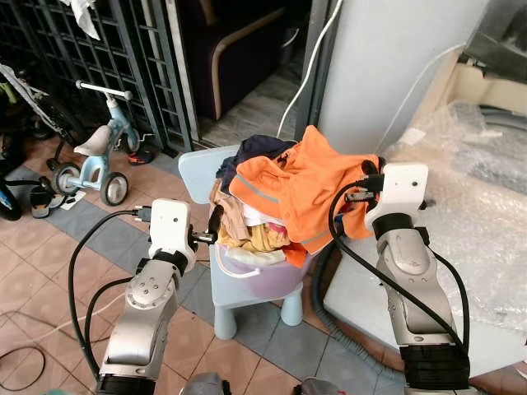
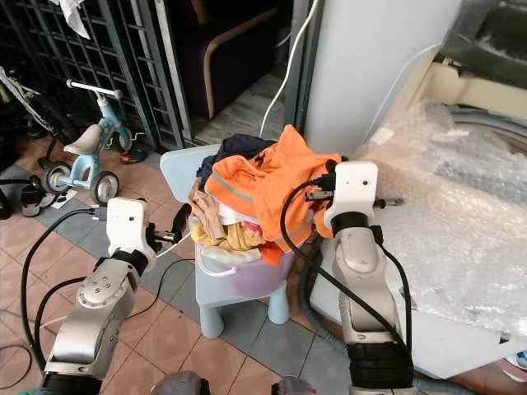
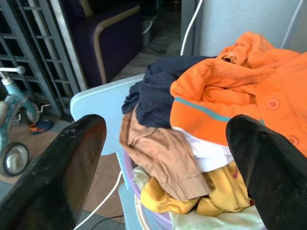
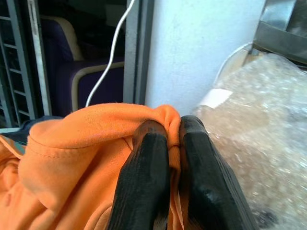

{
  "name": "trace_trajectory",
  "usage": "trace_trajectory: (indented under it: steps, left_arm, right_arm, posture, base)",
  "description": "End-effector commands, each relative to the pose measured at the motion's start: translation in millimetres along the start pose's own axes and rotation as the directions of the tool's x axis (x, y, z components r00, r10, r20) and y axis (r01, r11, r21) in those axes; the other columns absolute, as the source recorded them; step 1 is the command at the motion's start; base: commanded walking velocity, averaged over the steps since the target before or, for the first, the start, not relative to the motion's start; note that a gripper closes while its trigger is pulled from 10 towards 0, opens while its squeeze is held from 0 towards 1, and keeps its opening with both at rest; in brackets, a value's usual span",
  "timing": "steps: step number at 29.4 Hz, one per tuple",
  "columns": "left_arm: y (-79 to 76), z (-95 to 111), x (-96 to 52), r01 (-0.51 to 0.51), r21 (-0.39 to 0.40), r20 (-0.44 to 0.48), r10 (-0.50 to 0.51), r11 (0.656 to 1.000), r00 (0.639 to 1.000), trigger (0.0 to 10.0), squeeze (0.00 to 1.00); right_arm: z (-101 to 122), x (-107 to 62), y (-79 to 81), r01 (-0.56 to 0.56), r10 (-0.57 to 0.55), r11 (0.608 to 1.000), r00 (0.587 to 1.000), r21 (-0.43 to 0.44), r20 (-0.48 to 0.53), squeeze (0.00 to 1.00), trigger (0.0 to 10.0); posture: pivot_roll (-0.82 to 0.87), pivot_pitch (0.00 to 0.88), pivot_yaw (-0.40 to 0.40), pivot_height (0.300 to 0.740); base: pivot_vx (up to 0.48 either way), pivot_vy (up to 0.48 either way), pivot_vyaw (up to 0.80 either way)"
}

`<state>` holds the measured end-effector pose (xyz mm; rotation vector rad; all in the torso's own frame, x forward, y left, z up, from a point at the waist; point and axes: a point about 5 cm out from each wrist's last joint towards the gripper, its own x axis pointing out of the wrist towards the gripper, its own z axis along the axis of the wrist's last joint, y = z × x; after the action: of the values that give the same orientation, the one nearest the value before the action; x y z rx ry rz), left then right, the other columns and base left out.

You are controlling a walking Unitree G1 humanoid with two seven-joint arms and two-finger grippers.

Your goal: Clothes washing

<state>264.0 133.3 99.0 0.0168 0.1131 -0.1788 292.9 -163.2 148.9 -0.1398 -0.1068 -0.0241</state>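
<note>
Both forearms sit closest to the head camera, at 7 and 5 o'clock, reaching toward the laundry pile at centre.

Far left, 9–10 o'clock: kid's tricycle (image 1: 97,156) on the tiled floor in front of a black metal grille (image 1: 123,58). Not involved.

Left gripper (image 3: 158,158): at 8 o'clock beside the pile, jaws spread wide, nothing between them. Aimed at the tan garment (image 3: 160,153) and the navy garment (image 3: 156,91), not touching either as far as I can tell.

Centre: lilac laundry basket (image 1: 263,276) on a small pale-blue chair (image 1: 247,309), heaped over the rim. Yellow garment (image 3: 216,191) lies low in the heap; orange polo shirt (image 1: 305,185) on top, draped toward 3 o'clock.

Right gripper (image 4: 173,139): at 2 o'clock of the pile, jaws pinched on a fold of the orange polo shirt; right wrist view shows cloth squeezed between both fingers. Shirt looks partly raised, rest still on the heap.

Right, 2–4 o'clock: bubble wrap (image 1: 473,189) covering what's probably the washing machine; white wall pillar (image 1: 395,58) behind.

Step, my read: pulling the first item out of the basket, early in the job. Next: lift the shirt clear of the pile, watch for the white layer under it snagging, swing toward 3 o'clock. Machine opening isn't visible, so the drop target is unconfirmed.
</note>
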Motion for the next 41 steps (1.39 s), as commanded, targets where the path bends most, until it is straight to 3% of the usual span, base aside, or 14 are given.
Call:
trace_trajectory:
  steps: [1,8,13,16,24,32,40,41]
  left_arm:
    - [-3.5,3,2.3,0.02,-0.001,0.011,-0.02,1.0,1.0,10.0,0.0]
    - [1.6,15,5.5,-0.008,0.01,0.045,0.007,1.0,0.999,10.0,0.0]
    - [1.1,10,3.4,-0.03,0.006,0.029,0.029,1.0,0.999,10.0,0.0]
    - [-1.2,9,0.2,-0.012,-0.054,0.036,0.014,0.998,0.999,10.0,0.0]
    - [-9.9,7,-0.6,0.026,-0.018,0.044,-0.025,1.0,0.999,10.0,0.0]
    - [-11.1,7,1.3,0.029,-0.015,0.049,-0.028,0.999,0.998,10.0,0.0]
    - [-13.3,6,-0.3,0.037,-0.017,0.046,-0.036,0.999,0.998,10.0,0.0]
    - [-13.4,6,-0.2,0.036,-0.014,0.045,-0.036,0.999,0.998,10.0,0.0]
  right_arm:
    - [10,4.1,-5.4,0.028,-0.028,1.0,0.998,-0.011,0.048,0.0,10.0]
    - [28,19.5,-18.0,0.057,-0.049,0.997,0.991,-0.06,0.123,0.0,10.0]
    - [30,22.8,-19.4,0.053,-0.045,0.997,0.99,-0.062,0.132,0.0,10.0]
    - [30,21.8,-17.4,0.045,-0.036,0.997,0.99,-0.064,0.139,0.0,10.0]
    - [38,26.4,-16.1,0.016,0.013,0.99,0.98,-0.143,0.198,0.0,10.0]
    - [62,49.9,-27.0,0.007,0.047,0.982,0.96,-0.19,0.277,0.0,10.0]
    - [92,70.9,-21.5,-0.077,0.157,0.97,0.922,-0.229,0.354,0.0,10.0]
    - [104,77.9,-21.0,-0.079,0.167,0.968,0.91,-0.237,0.38,0.0,10.0]
  posture:
    - [-0.08,0.013,0.027,0.74]
    - [-0.06,0.047,0.022,0.74]
    - [-0.06,0.047,0.022,0.74]
    - [-0.06,0.044,0.021,0.74]
    - [-0.07,0.019,0.029,0.74]
    - [-0.06,0.007,0.029,0.74]
    - [-0.05,0.007,0.029,0.74]
    - [-0.05,0.007,0.029,0.74]
  base:
    - [0.0,0.0,-0.8]
    - [0.0,0.0,-0.8]
    - [0.0,0.0,-0.74]
    - [0.0,0.0,-0.14]
    - [0.364,0.0,0.0]
    - [0.422,0.0,0.0]
    - [0.424,0.0,0.0]
    - [0.428,0.0,0.0]
